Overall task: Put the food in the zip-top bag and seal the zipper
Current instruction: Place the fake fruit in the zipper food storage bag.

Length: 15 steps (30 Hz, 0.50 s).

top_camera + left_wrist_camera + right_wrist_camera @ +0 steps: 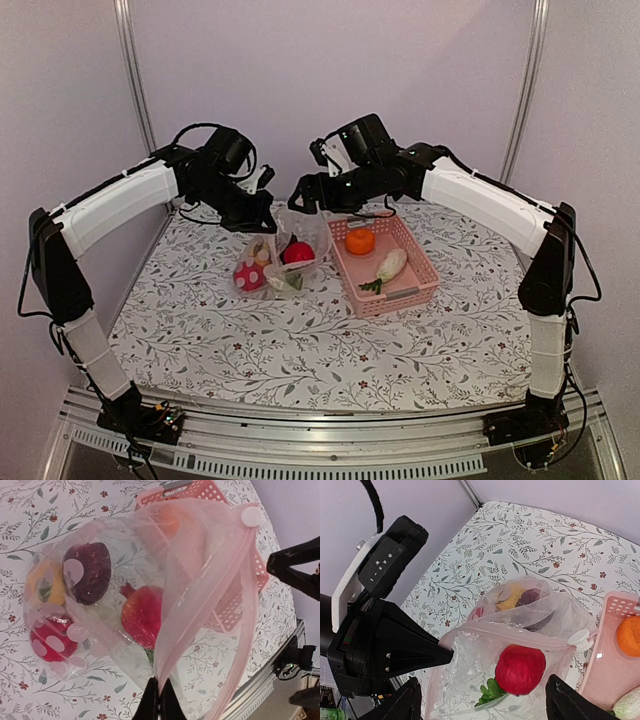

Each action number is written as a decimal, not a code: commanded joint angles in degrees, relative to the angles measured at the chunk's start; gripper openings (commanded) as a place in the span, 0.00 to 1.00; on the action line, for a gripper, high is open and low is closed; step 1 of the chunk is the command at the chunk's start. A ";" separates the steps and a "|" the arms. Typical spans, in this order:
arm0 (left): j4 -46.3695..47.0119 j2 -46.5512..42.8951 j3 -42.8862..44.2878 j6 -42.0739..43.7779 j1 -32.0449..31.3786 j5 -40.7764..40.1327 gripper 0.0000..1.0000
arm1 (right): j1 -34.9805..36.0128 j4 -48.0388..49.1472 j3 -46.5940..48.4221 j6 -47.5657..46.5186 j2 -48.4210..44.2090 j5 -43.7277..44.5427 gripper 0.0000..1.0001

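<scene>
The clear zip-top bag (268, 265) lies open left of the pink basket. My left gripper (159, 684) is shut on the bag's pink mouth edge and holds it up; in the right wrist view its fingertips (445, 654) pinch the zipper (520, 635). My right gripper (484, 686) hangs open over the mouth, its fingers wide apart. Between them, touching neither, a red fruit with green leaves (520, 669) sits inside the mouth. Deeper in the bag lie a dark purple piece (90, 572), a yellow one (45, 585) and a red one behind the bag's printed spots.
The pink lattice basket (400, 298) stands right of the bag and touches it. It holds an orange fruit (360, 240) and a cream-white vegetable with a green stalk (390, 265). A white slider (251, 516) sits at one end of the zipper.
</scene>
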 commanded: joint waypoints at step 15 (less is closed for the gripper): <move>0.51 0.00 -0.47 0.27 0.91 1.11 0.00 | -7.42 -2.81 -11.88 -0.30 -14.43 15.38 0.99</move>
